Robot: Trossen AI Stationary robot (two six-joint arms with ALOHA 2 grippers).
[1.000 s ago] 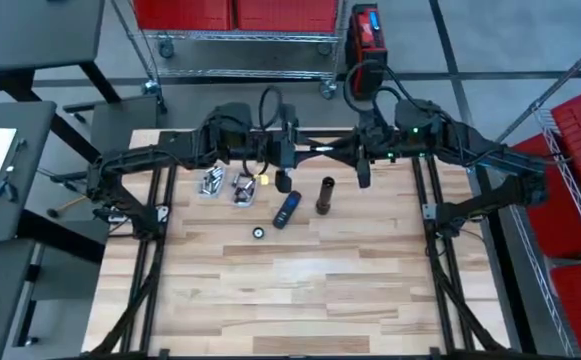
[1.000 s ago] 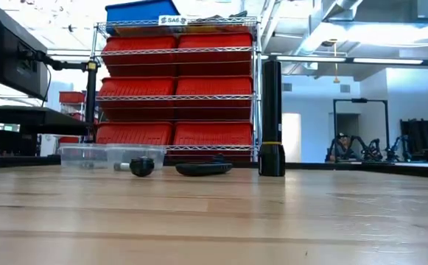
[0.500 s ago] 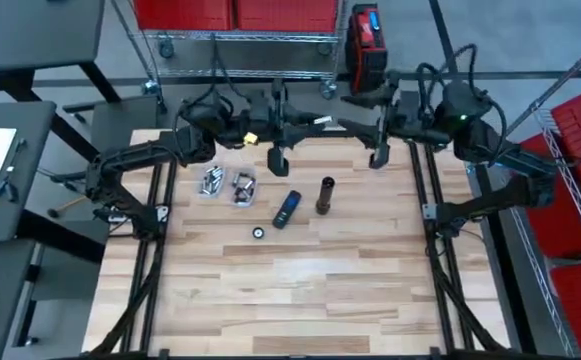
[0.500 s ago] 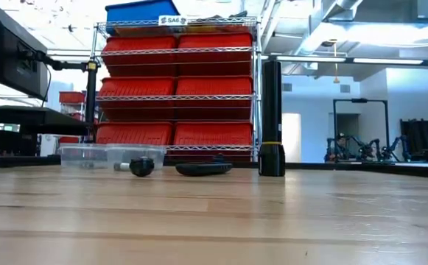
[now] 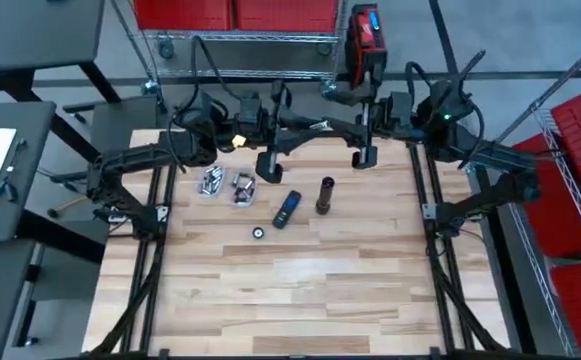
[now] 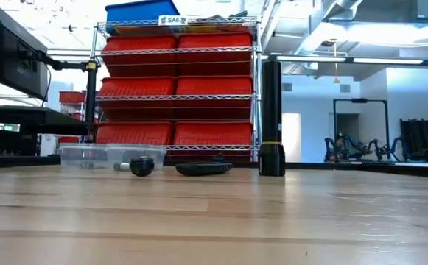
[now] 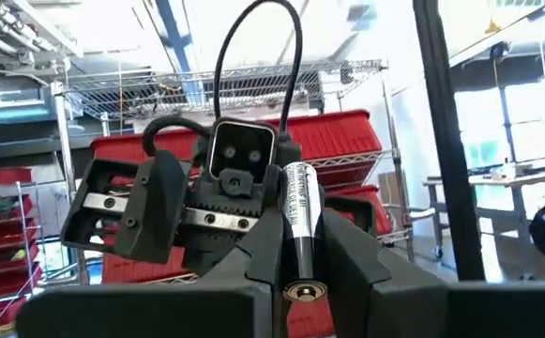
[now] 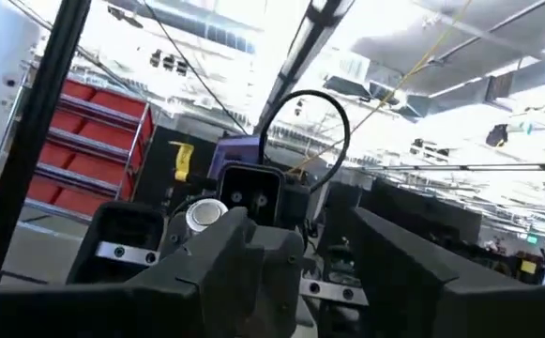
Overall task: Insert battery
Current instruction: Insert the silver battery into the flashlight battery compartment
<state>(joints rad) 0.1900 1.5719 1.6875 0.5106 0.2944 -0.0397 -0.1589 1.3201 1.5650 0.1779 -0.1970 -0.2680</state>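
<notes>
Table (image 5: 300, 290): pale wood planks, bare across the near half.
Far edge: clear tray (image 5: 225, 185) of batteries, small round cap (image 5: 258, 232), dark remote (image 5: 287, 209), black flashlight (image 5: 324, 195) standing upright.
Left gripper (image 7: 295, 282): raised above the table's far edge, fingers closed on a silver battery (image 7: 297, 211).
Right gripper (image 8: 333, 258): raised opposite it, fingers parted, holding nothing.
Room: wire shelves (image 6: 177, 81) of red bins behind the table; grey floor.
</notes>
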